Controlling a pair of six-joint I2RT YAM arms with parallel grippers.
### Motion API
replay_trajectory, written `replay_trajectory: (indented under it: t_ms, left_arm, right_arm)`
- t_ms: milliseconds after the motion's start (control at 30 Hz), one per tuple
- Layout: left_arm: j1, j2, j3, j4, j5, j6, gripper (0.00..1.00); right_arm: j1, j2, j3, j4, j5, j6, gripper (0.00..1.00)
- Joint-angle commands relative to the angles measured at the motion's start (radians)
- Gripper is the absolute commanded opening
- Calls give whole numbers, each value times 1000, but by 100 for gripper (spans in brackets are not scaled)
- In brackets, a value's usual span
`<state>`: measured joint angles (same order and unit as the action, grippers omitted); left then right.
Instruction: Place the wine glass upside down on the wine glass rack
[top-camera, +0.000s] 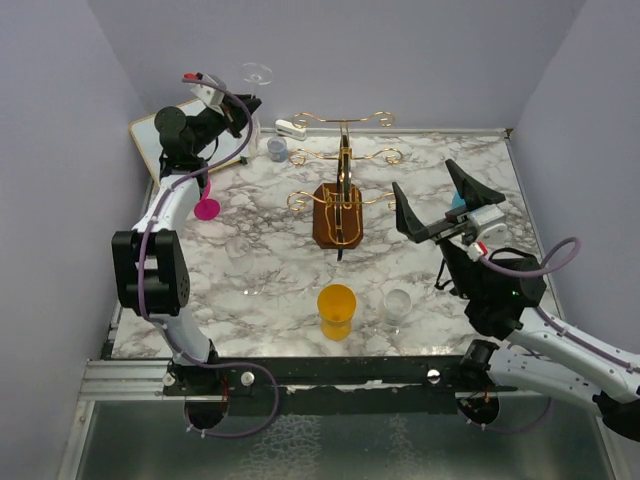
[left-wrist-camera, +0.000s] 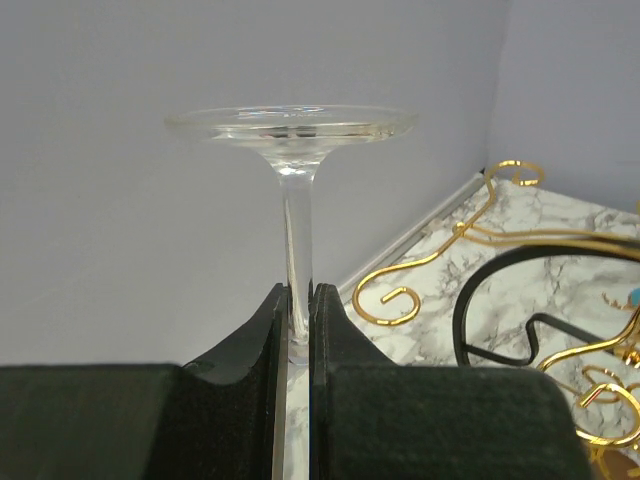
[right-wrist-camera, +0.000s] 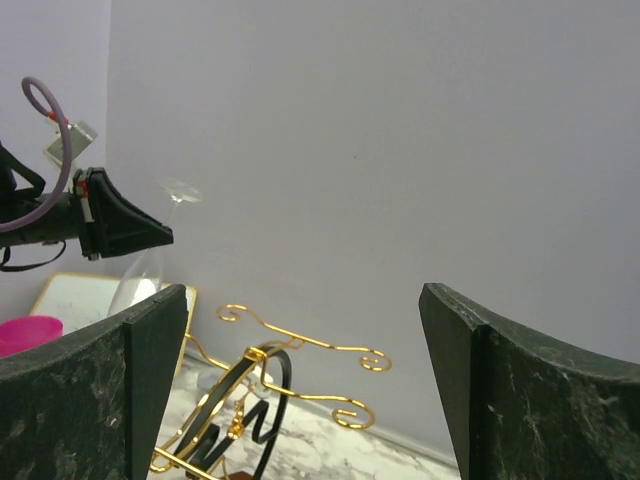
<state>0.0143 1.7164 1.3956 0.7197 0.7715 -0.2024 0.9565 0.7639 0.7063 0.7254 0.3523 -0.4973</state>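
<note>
The clear wine glass (left-wrist-camera: 297, 215) is held upside down, its round foot (top-camera: 256, 72) on top. My left gripper (left-wrist-camera: 297, 300) is shut on its stem, high at the back left (top-camera: 236, 108). The bowl is hidden below the fingers in the left wrist view and shows faintly in the right wrist view (right-wrist-camera: 140, 280). The wine glass rack (top-camera: 340, 195), gold wire with scroll ends on a brown wooden block, stands mid-table to the right of the glass, apart from it. My right gripper (top-camera: 425, 180) is open and empty, raised right of the rack (right-wrist-camera: 300, 350).
A yellow cup (top-camera: 336, 308) and a small clear glass (top-camera: 398, 305) stand near the front edge. A pink cup (top-camera: 207, 208) sits at the left. At the back are a small grey-blue cup (top-camera: 277, 148), a white object (top-camera: 291, 128) and a framed board (top-camera: 150, 140).
</note>
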Motion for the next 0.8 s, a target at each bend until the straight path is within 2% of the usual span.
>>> replay_trajectory:
  t_ms: [0,367,600,767]
  left_arm:
    - [6,67,-17,198,147,46,0]
    - [-29,152,-79,277,234,52,0]
    - [-87,183,-57,194,273,133,0]
    - [-108,210,-46,184,269,139,0]
  right_arm:
    - [5,24,27,-52,67,-11,99]
    - [5,68,7,56,103,-58,99]
    - [5,81,-30,140,124,-91,99]
    - [5,84,-46,169,127,-104,99]
